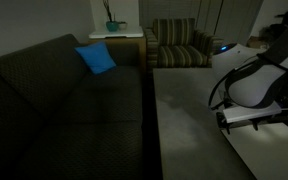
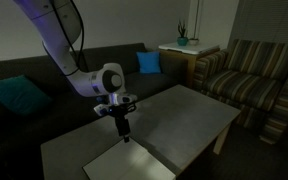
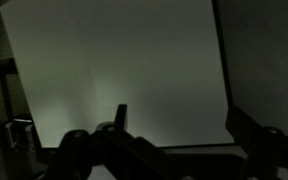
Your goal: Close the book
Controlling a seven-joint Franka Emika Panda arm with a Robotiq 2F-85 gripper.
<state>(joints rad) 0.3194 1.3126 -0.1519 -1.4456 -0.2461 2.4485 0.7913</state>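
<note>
The book (image 3: 114, 70) is a large, flat, pale grey-white sheet that fills most of the wrist view; its right edge and near edge show. It also lies on the grey table (image 2: 184, 110) near the front in an exterior view, where the book (image 2: 134, 163) is lighter than the tabletop. My gripper (image 2: 124, 134) points straight down just above the book's far edge. In the wrist view the gripper (image 3: 179, 120) is open, its two dark fingers spread wide with nothing between them. The book (image 1: 277, 150) sits below the robot arm (image 1: 254, 85).
A dark couch (image 1: 54, 100) runs along the table's long side, with a blue cushion (image 1: 96, 58) and a teal cushion (image 2: 14, 95) on it. A striped armchair (image 2: 254, 75) stands past the table's end. A side table with a plant (image 2: 182, 42) is behind.
</note>
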